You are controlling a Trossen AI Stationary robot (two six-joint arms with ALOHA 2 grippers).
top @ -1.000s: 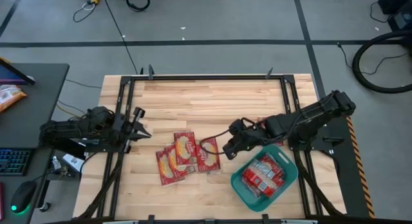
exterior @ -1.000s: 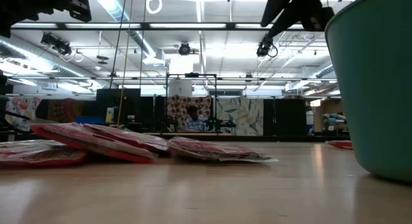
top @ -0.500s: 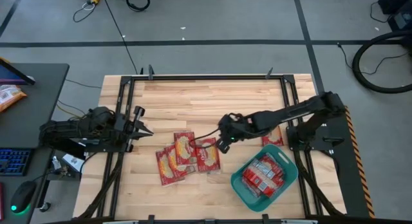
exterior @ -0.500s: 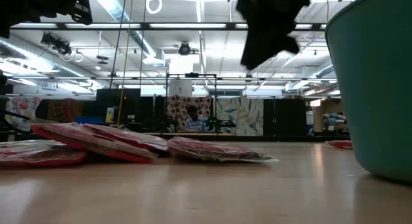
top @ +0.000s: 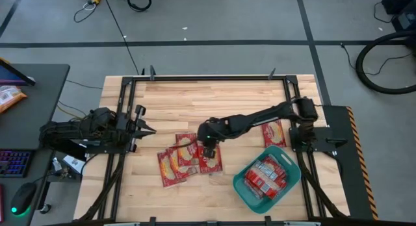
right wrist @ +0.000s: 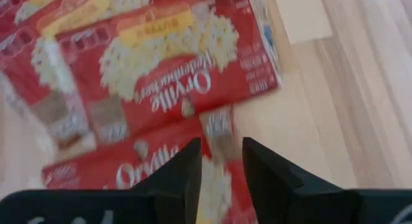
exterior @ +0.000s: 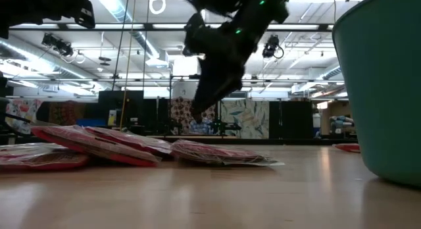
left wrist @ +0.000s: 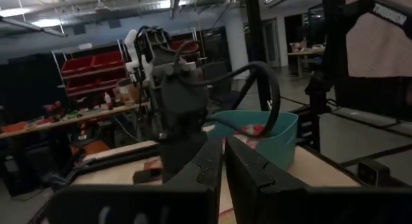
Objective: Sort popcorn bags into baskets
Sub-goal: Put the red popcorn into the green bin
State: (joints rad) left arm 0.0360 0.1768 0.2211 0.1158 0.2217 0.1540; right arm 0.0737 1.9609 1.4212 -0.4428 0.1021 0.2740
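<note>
While your right arm reaches across the table from its base at 3 o'clock, your right gripper (top: 208, 150) hangs just above the loose popcorn bags (top: 184, 158) near the table's middle, its two fingers (right wrist: 179, 176) parted by a narrow gap with nothing between them. Through that gap, the wrist view shows you the red print of one bag (right wrist: 161, 69) lying flat on the wood, overlapping another beneath it. In the low view the gripper points down at the pile without touching it. The loose bags lie fanned and overlapping, spreading from under the gripper toward 8 o'clock. One more bag (top: 273, 134) lies alone on the wood towards 3 o'clock, under the arm. The teal basket (top: 242, 187) sits at about 4 o'clock from the gripper, close to the table's near edge, set at an angle, with several bags (top: 265, 176) already stacked inside. Your left gripper (top: 147, 131) waits at 9 o'clock, at the table's left edge, well apart from the pile, with its fingers (left wrist: 248, 169) nearly together and holding nothing. The wooden table (top: 208, 96) is bare toward 12 o'clock.
</note>
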